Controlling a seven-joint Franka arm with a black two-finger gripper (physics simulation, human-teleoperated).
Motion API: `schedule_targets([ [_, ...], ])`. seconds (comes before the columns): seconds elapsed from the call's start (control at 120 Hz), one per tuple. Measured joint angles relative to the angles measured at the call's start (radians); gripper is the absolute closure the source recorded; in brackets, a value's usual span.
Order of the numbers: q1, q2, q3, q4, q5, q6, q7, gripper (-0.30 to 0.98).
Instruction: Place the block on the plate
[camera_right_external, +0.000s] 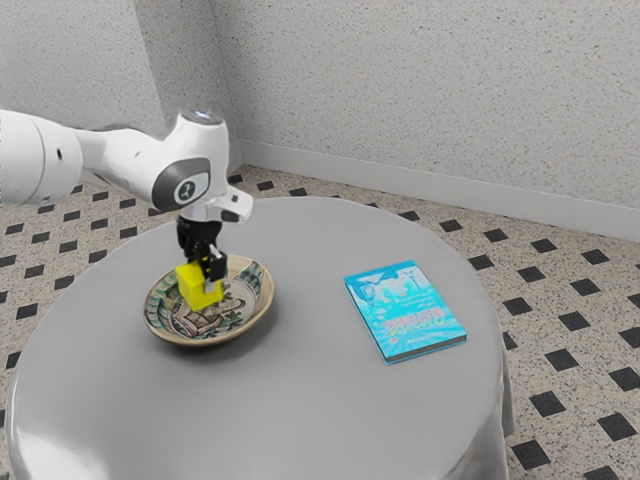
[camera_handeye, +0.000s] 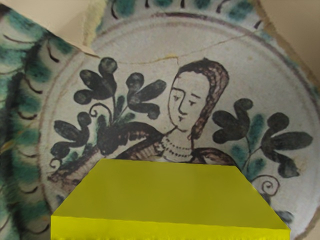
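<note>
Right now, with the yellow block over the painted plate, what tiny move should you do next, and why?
I'd probably ease gently down a little: my fingers hold the yellow block over the plate, inside its rim, and I can't tell whether the block touches it.

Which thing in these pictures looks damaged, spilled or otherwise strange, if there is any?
The painted plate looks damaged: a thin crack runs past the painted head, and the green rim pattern breaks off at jagged edges against plain beige areas. I see nothing spilled.
</note>
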Motion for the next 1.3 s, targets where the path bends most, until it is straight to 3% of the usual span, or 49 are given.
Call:
schedule_targets([
  [0.55,0.095,0.088,-0.084,0.057,0.003,0.002,0.049,0.31],
  [0.867,0.095,0.080,-0.090,0.057,0.007,-0.001,0.082,0.09],
  [1.3,0.078,-0.017,-0.108,0.053,-0.004,-0.033,0.092,0.01],
])
